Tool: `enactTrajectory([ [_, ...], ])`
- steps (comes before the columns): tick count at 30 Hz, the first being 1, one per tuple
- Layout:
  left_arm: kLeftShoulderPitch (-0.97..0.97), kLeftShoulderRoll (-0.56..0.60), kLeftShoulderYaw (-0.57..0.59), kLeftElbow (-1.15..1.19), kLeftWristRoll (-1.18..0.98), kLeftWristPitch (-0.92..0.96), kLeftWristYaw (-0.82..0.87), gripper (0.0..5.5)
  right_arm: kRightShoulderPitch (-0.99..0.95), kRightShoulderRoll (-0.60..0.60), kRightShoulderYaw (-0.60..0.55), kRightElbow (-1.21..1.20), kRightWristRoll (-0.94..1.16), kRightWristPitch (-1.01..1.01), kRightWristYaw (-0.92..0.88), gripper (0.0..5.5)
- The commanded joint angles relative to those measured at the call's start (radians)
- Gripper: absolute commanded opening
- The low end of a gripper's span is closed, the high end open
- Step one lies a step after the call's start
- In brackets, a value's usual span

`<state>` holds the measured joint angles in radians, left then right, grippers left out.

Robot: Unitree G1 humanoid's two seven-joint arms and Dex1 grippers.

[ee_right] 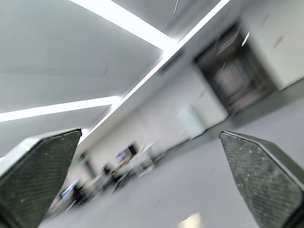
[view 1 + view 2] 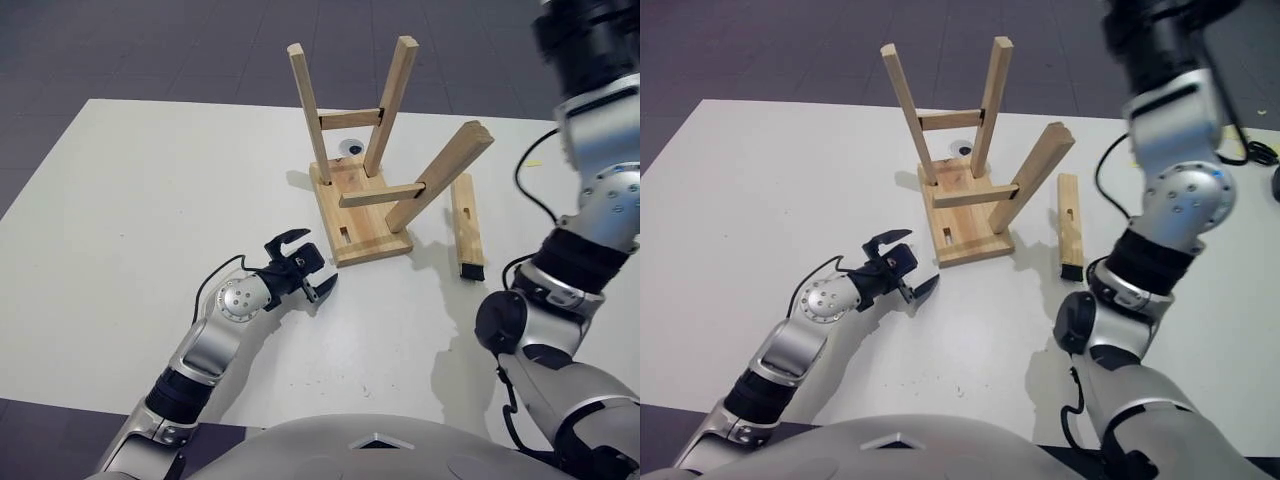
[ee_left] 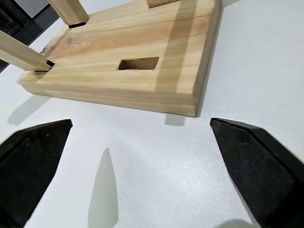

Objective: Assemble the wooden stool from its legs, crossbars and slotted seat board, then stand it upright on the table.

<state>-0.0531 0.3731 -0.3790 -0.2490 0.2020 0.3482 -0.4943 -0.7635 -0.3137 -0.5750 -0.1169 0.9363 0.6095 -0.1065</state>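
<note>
Stool parts rest on the white table [image 2: 130, 200], partly joined and upside down. Take the seat board [image 2: 370, 238] as your reference: it lies flat on the table, underside up.

You will find three legs seated in the seat board. The first leg [image 2: 308, 110] and the second leg [image 2: 390, 105] rise from its far edge, leaning slightly apart. The upper crossbar [image 2: 350, 118] joins them partway up. The tilted leg [image 2: 445, 170] stands at the near right corner of the seat board and leans away to the right. The lower crossbar [image 2: 385, 194] runs from it back across the seat board; its free end hangs in the air above the board.

The loose leg [image 2: 466, 225] lies flat on the table just right of the seat board, not touching it.

The left gripper [image 2: 312, 265] rests low over the table near the seat board's front left corner, jaws spread wide and holding nothing. It faces an empty slot [image 3: 137, 63] in the board.

The right gripper [image 1: 147, 137] points out across the room, tilted somewhat up, jaws wide apart and holding nothing.
</note>
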Motion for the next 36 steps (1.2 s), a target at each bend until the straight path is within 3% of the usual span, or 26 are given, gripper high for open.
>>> enactTrajectory([
  [1,-0.010,-0.029,0.061,0.005,-0.011,0.008,0.056,5.40,0.230,-0.060,0.068,0.033,-0.162,0.079,-0.060,5.37],
  [5,-0.033,-0.053,0.095,0.020,-0.013,0.009,0.093,5.40,0.526,-0.130,0.322,-0.116,-0.206,0.278,0.089,5.37],
  [13,-0.022,-0.046,0.066,0.023,0.006,0.006,0.084,5.40,0.674,-0.155,0.462,-0.158,-0.415,0.280,0.107,5.37],
  [18,-0.017,-0.044,0.049,0.023,0.014,0.006,0.084,5.40,0.688,-0.128,0.470,-0.161,-0.471,0.323,0.105,5.37],
  [23,-0.012,-0.040,0.046,0.025,0.018,0.007,0.090,5.40,0.688,-0.047,0.376,-0.130,-0.456,0.494,0.044,4.62],
  [36,-0.008,-0.045,0.097,-0.015,-0.002,0.029,0.109,5.40,0.626,-0.115,0.497,-0.133,-0.609,0.409,0.157,2.64],
])
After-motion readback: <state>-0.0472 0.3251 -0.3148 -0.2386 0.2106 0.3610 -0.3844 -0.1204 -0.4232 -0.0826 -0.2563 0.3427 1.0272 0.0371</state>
